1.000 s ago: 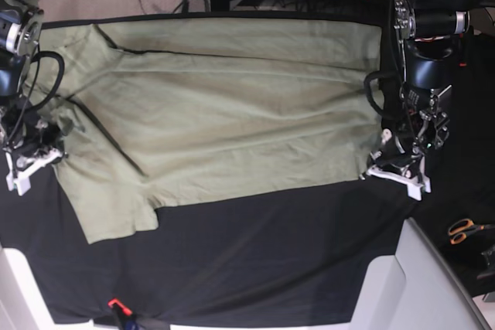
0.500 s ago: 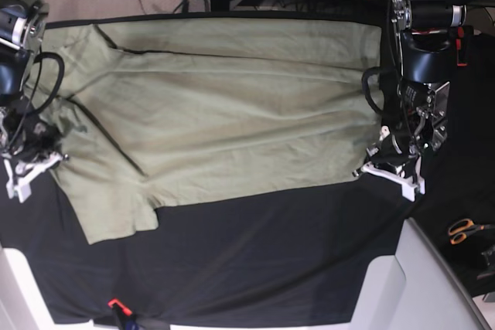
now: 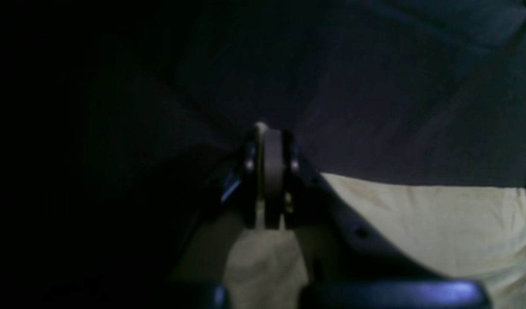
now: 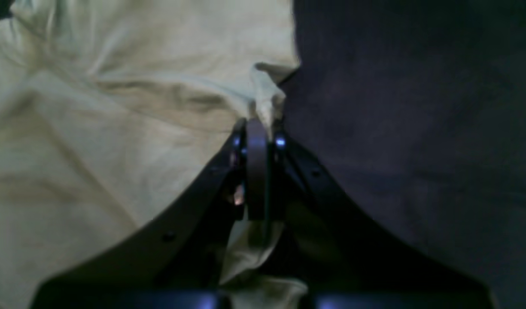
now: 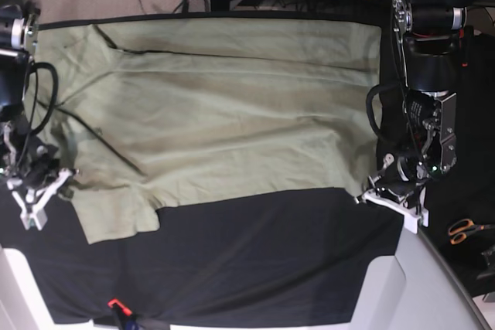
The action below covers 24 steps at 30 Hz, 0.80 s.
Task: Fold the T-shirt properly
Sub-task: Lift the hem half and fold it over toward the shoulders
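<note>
Fabric's pinched tight in both: left end effector (image 5: 392,200) and right end effector (image 5: 35,195) each clamp a near corner of the T-shirt (image 5: 224,113), now dragged nearer across the black-clothed bench (image 5: 263,260), probably smoothing before folding.

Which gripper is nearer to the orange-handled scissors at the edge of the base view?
Left. The left gripper pinches the pale sage-green T-shirt on the same side as the orange-handled scissors; the right gripper grips the far opposite side.

Wrist views dim, blurry; base view brighter, sharp.
</note>
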Each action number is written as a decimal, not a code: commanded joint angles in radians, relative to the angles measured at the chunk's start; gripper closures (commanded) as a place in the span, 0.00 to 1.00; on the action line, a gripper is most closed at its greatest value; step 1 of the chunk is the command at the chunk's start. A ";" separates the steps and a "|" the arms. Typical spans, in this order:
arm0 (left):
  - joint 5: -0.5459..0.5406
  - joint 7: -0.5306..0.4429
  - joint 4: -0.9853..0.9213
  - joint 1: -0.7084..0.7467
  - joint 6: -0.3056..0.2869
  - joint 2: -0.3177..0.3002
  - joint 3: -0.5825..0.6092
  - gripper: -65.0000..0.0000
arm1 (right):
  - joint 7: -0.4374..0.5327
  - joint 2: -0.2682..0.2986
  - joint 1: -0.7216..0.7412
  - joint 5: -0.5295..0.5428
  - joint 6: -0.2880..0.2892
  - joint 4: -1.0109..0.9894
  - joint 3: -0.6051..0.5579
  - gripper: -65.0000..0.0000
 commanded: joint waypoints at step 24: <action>-0.010 -0.010 0.040 -0.015 -0.003 -0.025 0.080 1.00 | 0.643 0.128 0.139 0.006 -0.057 -0.365 -0.286 1.00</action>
